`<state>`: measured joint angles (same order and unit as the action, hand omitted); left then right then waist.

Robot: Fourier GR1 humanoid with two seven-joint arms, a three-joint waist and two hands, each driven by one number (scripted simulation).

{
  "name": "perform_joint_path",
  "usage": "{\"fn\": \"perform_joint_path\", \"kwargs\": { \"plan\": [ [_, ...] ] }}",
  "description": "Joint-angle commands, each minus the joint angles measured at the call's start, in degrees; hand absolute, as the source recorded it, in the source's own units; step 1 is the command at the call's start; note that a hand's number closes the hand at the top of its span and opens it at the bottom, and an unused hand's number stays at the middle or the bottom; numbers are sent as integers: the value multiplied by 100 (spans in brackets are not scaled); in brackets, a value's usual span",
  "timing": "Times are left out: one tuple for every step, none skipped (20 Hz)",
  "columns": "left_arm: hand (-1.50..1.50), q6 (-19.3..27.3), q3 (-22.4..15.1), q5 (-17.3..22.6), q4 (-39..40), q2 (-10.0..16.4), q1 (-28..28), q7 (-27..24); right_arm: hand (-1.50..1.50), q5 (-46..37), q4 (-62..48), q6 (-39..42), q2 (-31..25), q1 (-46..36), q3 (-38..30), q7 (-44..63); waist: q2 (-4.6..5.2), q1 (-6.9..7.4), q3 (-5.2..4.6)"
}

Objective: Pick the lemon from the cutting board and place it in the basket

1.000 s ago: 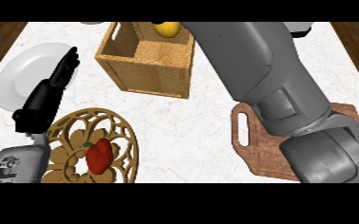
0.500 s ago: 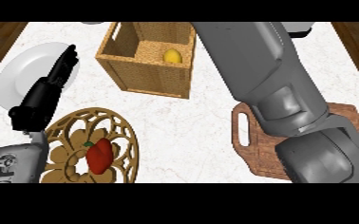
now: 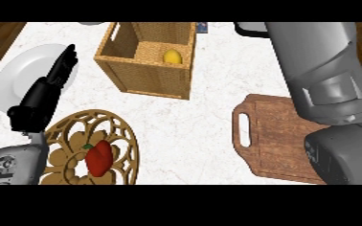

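Lemon (image 3: pixel 173 56) now lies inside the basket (image 3: pixel 152 81); right forearm (image 3: pixel 318 67) withdrawn, its fingers unseen. Left hand (image 3: pixel 44 98) idle, fingers straight. Light, firm, rollable: grasp across its middle.

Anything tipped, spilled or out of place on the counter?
Nothing stands out. The lemon lies inside the upright basket, the cutting board lies flat and bare where it shows, and the red pepper sits on its wooden trivet.

Bare counter (image 3: pixel 205 124) lies open between basket (image 3: pixel 152 79), cutting board (image 3: pixel 276 139) and wooden trivet (image 3: pixel 121 130).
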<state>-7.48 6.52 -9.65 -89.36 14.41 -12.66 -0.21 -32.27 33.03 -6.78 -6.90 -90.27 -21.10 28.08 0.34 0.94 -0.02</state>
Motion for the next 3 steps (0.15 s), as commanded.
{"fn": "perform_joint_path", "kwargs": {
  "plan": [
    [0, -7, 0, 45, -68, -63, 145, 15, -150, 158, 154, -335, -515, 265, -328, 0, -24, -43, 3],
    [0, -10, 20, 13, -175, 10, 94, -23, -150, 109, -51, -627, -530, 296, -370, -204, 12, 47, 0],
    [0, 33, 17, -46, -7, -9, 125, -63, -150, 308, 138, -147, -988, 649, -509, -594, 4, -61, 6]
  ]
}}
